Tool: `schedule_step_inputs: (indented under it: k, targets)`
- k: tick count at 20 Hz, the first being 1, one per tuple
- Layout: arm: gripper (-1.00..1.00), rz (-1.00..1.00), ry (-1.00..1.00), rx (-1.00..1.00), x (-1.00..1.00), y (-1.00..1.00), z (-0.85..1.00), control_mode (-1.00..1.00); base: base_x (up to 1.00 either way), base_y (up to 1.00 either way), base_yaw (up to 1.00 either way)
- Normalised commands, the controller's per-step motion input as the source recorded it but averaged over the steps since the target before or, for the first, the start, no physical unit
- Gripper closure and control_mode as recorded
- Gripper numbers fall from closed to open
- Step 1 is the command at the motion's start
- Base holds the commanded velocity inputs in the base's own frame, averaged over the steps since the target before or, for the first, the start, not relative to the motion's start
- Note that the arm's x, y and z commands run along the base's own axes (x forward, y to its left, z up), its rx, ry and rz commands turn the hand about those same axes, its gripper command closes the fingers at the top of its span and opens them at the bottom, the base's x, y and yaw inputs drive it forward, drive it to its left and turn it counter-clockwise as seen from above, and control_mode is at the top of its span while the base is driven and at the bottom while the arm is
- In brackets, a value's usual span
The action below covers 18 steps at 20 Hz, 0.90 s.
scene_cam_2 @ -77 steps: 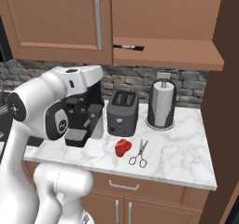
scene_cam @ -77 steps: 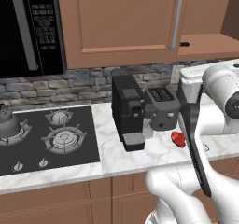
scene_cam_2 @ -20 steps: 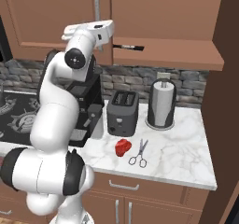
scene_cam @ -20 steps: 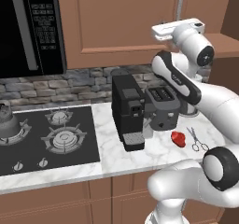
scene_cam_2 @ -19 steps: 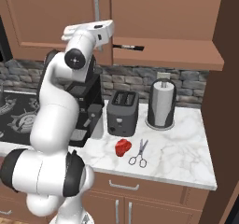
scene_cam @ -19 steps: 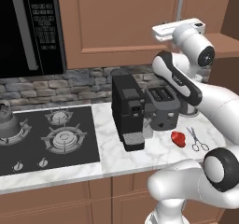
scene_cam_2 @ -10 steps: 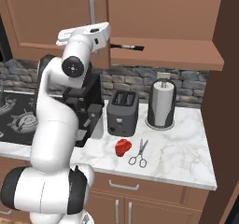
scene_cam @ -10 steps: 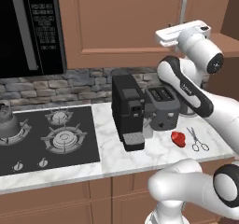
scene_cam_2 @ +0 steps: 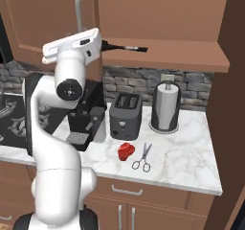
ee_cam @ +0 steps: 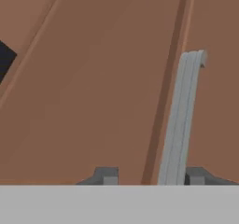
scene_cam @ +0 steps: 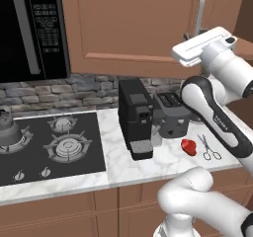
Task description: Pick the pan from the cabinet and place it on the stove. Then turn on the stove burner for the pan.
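Against the brown wooden wall cabinet (scene_cam: 133,23), the claw (ee_cam: 150,176) sits half open, its tips astride the long silver bar handle (ee_cam: 182,115); contact unclear.

White Franka arm (scene_cam: 217,112) of smooth rounded segments, glossy plastic shell, dark grey bands at the joints, round dark cap on one joint, flat white hand block (scene_cam_2: 72,44) with small dark insets, two small dark grey fingertips (ee_cam: 106,175)
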Motion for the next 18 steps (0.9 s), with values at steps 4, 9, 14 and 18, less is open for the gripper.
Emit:
schedule_step_inputs:
  k: [4, 9, 14, 18]
  targets:
    - [1.00, 0.09, -0.04, -0.08, -1.00, 0.60, 0.00, -1.00, 0.00, 0.00, 0.00]
    - [1.00, 0.08, -0.03, -0.09, -1.00, 0.66, 0.00, -1.00, 0.00, 0.00, 0.00]
    - [-1.00, 0.09, -0.11, -0.05, -1.00, 0.56, -0.01, -1.00, 0.00, 0.00, 0.00]
    - [-1.00, 0.03, -0.16, 0.00, -0.79, 0.26, 0.00, -1.00, 0.00, 0.00, 0.00]
